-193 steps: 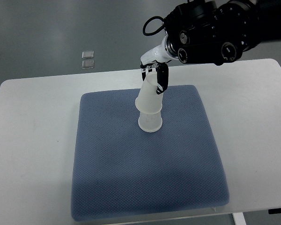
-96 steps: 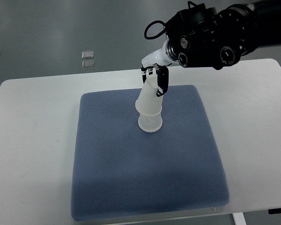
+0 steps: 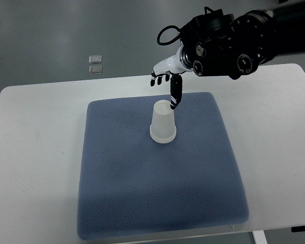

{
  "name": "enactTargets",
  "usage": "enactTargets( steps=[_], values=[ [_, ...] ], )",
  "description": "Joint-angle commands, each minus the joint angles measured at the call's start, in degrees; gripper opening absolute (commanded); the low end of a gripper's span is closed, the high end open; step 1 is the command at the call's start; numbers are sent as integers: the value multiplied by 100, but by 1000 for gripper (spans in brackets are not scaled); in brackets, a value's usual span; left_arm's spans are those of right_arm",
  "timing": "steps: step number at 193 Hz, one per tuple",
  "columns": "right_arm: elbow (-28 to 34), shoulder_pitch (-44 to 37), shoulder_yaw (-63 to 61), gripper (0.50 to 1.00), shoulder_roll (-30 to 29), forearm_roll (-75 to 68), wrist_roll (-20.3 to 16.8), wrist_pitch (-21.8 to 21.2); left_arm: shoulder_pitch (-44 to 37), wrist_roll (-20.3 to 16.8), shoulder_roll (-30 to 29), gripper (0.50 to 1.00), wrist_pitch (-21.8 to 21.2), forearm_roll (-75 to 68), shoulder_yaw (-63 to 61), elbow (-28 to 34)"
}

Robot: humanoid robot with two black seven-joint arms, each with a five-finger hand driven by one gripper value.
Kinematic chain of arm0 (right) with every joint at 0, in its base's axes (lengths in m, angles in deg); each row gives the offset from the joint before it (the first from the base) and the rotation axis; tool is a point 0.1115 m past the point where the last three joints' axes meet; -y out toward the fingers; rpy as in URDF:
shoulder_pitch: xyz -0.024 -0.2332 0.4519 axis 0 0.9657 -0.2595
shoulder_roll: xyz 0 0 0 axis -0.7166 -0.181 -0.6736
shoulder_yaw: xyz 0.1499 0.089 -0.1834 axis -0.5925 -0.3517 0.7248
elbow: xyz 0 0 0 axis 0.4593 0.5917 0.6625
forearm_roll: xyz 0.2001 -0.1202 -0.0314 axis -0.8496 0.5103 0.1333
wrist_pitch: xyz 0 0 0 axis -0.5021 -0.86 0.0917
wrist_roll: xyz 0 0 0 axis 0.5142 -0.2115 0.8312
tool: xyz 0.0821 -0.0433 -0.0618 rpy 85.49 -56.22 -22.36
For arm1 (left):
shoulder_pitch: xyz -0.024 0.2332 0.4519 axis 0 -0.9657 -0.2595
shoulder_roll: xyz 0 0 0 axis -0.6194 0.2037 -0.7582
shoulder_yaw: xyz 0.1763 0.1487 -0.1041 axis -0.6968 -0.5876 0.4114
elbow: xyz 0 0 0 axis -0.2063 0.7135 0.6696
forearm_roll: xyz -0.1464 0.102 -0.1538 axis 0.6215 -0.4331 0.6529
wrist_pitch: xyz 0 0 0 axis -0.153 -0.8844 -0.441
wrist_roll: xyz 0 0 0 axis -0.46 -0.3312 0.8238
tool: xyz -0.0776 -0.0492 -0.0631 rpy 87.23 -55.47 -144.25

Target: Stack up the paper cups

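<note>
From the top view I see my right hand [image 3: 165, 84] hanging just above the paper cups [image 3: 162, 123], fingers spread and gripping nothing. The cups stand upside down, apparently nested, on the blue mat [image 3: 157, 193] in the middle of the tabletop [image 3: 35, 152].

A bench [image 3: 35, 152] carries a square cushion pad [image 3: 157, 193] lying at its middle. On the pad, toward its far edge and a little right of centre, stands a stack of paper cups [image 3: 162, 123], upside down, wide rim on the pad. The right hand [image 3: 166, 84] hangs just behind and above the stack, its arm coming in from the upper right; one finger [image 3: 175, 96] reaches down beside the stack's top. On the floor beyond the bench, far left, lie two small square tiles [image 3: 95, 64], one behind the other.
</note>
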Motion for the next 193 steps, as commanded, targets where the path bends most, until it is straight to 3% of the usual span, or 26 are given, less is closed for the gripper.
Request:
enactTargets(
  steps=[1, 26, 58, 90, 101, 116, 140, 160, 193],
  values=[
    [-39, -3, -3, 895, 0, -119, 0, 2, 0, 1, 0, 1000, 0, 0, 0, -1],
    [-320, -20, -65, 895, 0, -576, 9, 125, 0, 1, 0, 1000, 0, 0, 0, -1],
    [-786, 331, -504, 895, 26, -1806, 53, 758, 0, 1, 0, 1000, 0, 0, 0, 8],
    [-1225, 1614, -2183, 895, 809, -2492, 238, 2146, 0, 1, 0, 1000, 0, 0, -9, -1],
    [-1252, 2351, -3280, 895, 1142, -2492, 404, 2761, 0, 1, 0, 1000, 0, 0, -9, -1],
    [-1278, 3239, -4730, 895, 1415, -2500, 606, 3174, 0, 1, 0, 1000, 0, 0, -9, -1],
    [-1357, 4681, -7024, 895, 1635, -2509, 870, 3219, 0, 1, 0, 1000, 0, 0, -18, -1],
    [-1401, 5534, -8001, 895, 1644, -2509, 1046, 3078, 0, 1, 0, 1000, 0, 0, -18, -1],
    [-1498, 6580, -8740, 895, 1573, -2483, 1406, 1927, 0, 1, 0, 1000, 0, 0, -18, -9]
  ],
)
